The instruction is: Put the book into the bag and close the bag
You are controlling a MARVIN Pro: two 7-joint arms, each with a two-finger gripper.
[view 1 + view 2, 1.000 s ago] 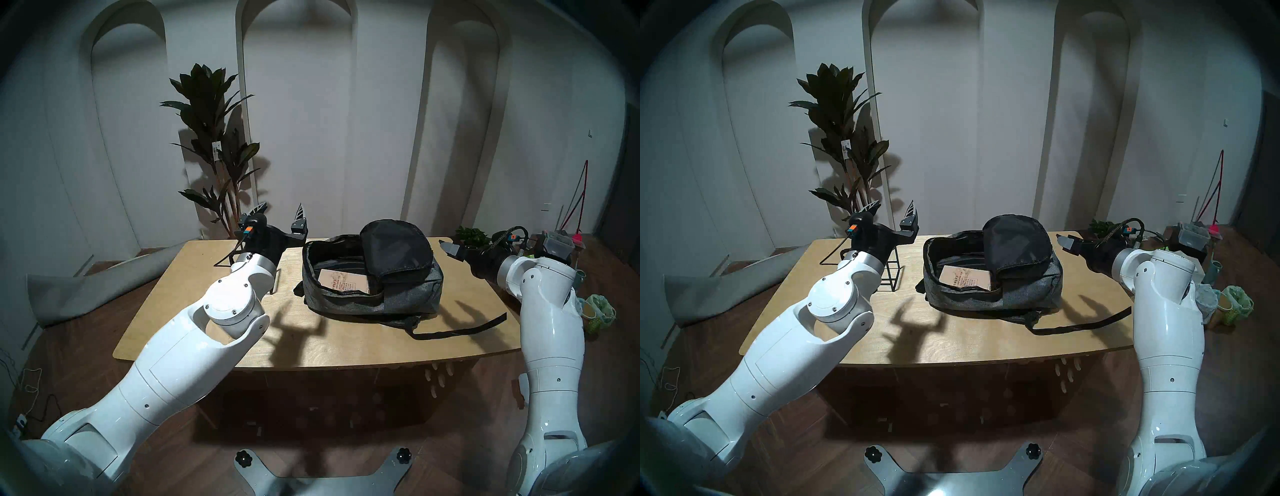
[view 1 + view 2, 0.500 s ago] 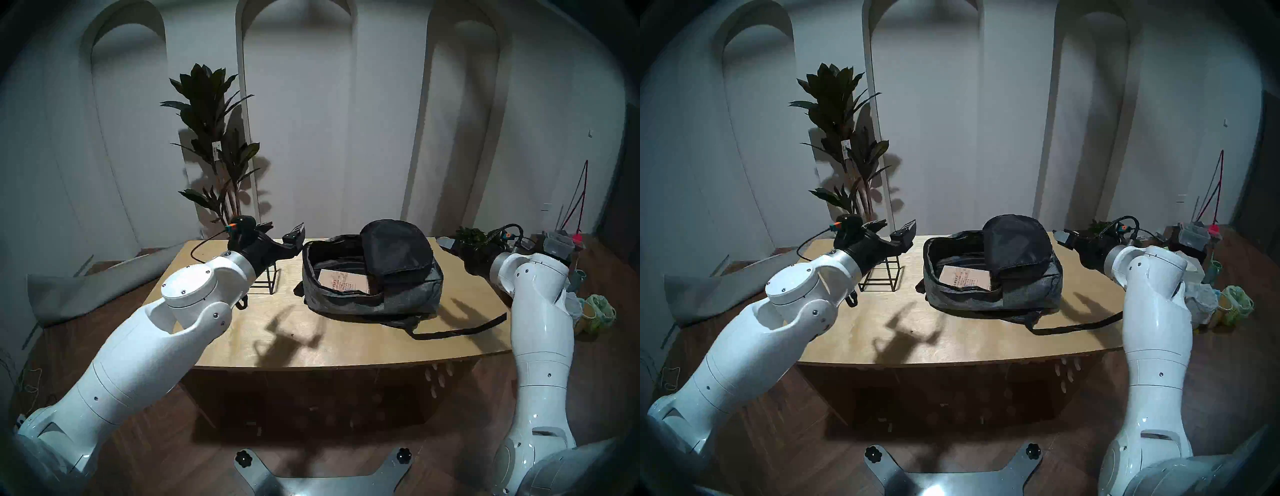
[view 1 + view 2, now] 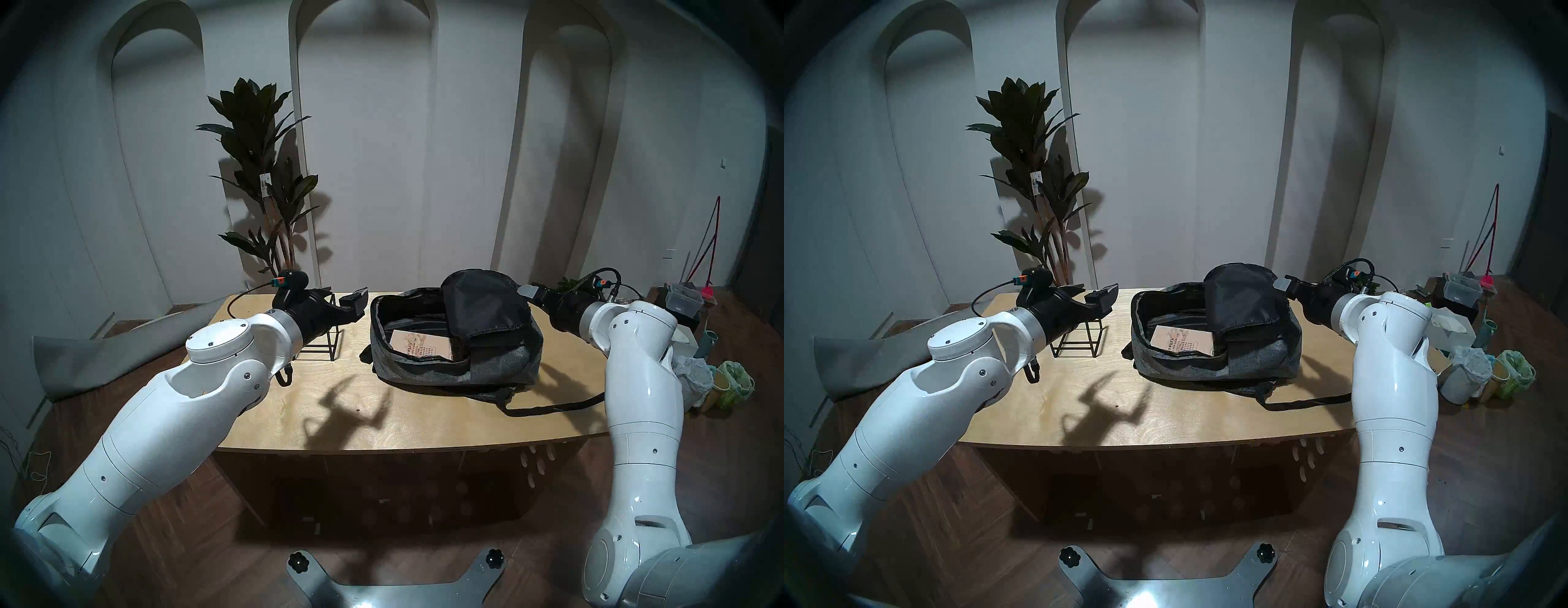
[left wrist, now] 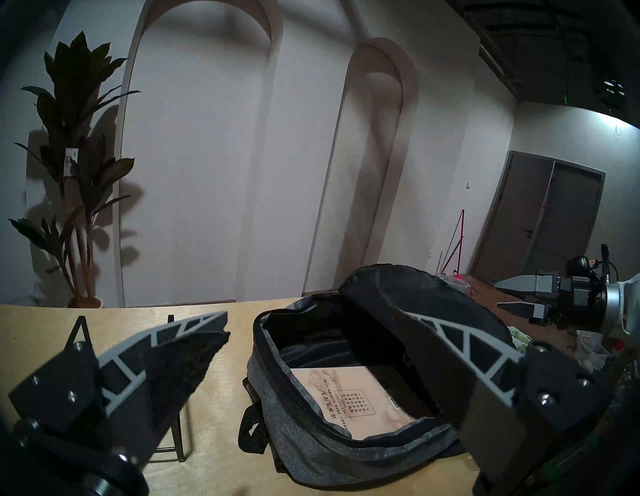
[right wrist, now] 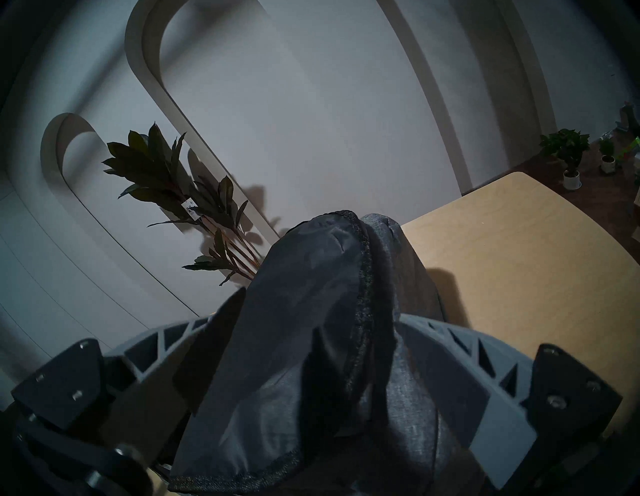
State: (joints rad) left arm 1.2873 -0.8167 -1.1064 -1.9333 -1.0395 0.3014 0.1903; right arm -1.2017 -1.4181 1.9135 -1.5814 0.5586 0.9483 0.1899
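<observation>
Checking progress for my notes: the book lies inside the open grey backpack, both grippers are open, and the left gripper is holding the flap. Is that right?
Not quite. The left gripper holds nothing and hangs beside the backpack; the head view shows that. The book does lie inside, the flap is up, and the right gripper is open too.

My feeds were dim and bluish, with a dark fisheye rim bending the wall arches (image 3: 360, 127). Overhead light threw hard pincer shadows onto the bench (image 3: 297, 407) toward 6 o'clock. A ceiling glare sat at 2 o'clock in the left wrist view; the right wrist's close fabric was soft.
</observation>
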